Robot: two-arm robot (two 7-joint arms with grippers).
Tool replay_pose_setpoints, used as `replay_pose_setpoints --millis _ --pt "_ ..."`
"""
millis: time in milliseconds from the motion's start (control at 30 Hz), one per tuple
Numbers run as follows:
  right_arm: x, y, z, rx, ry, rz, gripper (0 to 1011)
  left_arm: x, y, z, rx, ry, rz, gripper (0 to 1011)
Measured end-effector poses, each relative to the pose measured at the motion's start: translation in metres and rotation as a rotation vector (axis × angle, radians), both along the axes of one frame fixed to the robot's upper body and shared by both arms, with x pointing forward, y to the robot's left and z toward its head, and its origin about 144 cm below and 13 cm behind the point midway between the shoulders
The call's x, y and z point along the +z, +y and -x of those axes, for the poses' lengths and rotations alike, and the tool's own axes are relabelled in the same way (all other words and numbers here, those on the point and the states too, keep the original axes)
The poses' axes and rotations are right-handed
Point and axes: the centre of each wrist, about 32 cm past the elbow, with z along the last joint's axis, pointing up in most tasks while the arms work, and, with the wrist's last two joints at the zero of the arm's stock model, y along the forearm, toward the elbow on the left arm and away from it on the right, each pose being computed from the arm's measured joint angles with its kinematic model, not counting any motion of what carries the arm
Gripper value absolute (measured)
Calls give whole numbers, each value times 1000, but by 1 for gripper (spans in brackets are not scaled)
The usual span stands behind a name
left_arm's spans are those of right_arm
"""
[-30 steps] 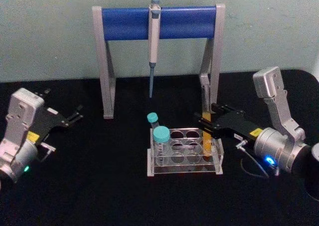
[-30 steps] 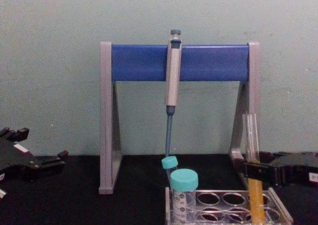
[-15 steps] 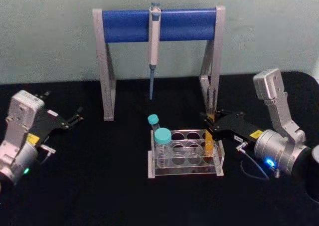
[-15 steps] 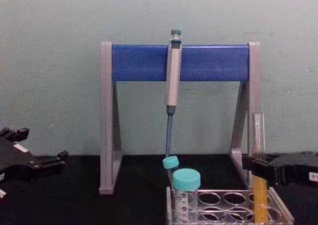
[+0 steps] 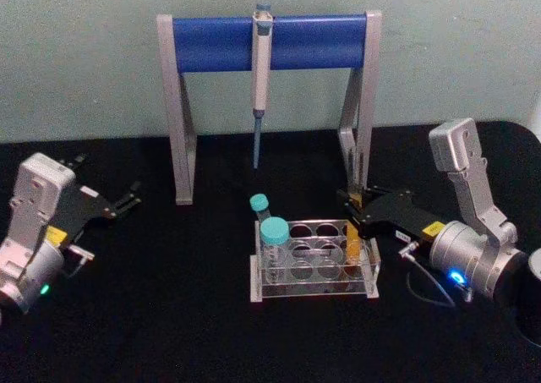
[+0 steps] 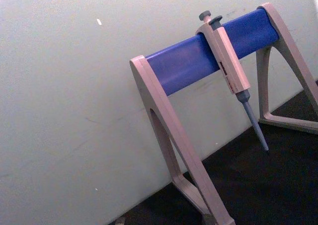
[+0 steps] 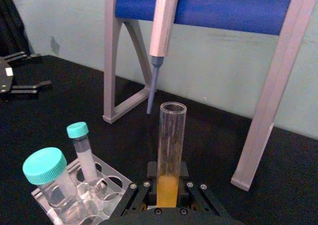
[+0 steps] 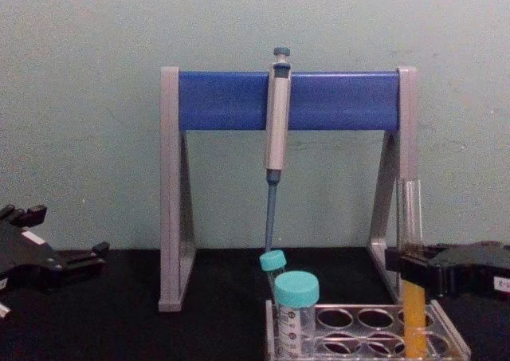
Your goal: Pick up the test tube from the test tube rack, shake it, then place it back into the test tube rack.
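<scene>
A black table (image 5: 169, 307) fills the floor of the scene. At the back stands a big grey and blue stand (image 5: 270, 41), and a pipette (image 5: 261, 62) hangs from it, tip down. The left gripper (image 5: 127, 201) waits far to the left side, its fingers spread apart with nothing between them. The right gripper (image 5: 353, 212) reaches in from the right and its fingers squeeze the test tube (image 8: 412, 217) around its middle. The test tube rack (image 5: 292, 292) sits in the middle of the table. The test tube stands straight up and down, open mouth on top, orange part low in a hole at the rack's right end. Two tubes with teal caps (image 5: 273, 228) stand at the left end.
</scene>
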Motion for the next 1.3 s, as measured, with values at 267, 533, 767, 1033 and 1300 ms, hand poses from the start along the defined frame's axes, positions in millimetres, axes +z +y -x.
replay_pose_setpoints --millis 267,533,767,1033,1300 --pt "-5 1 5 7 -35 -14 232 0 0 0 0 0 0 1001" --pt "-9 -1 13 1 -80 -22 232 0 0 0 0 0 0 1001" --pt "-8 -1 17 3 -117 -32 232 0 0 0 0 0 0 1001" --pt "5 -2 22 6 -167 -43 232 0 0 0 0 0 0 1001" --pt "22 -4 24 13 -213 -69 232 0 0 0 0 0 0 1001"
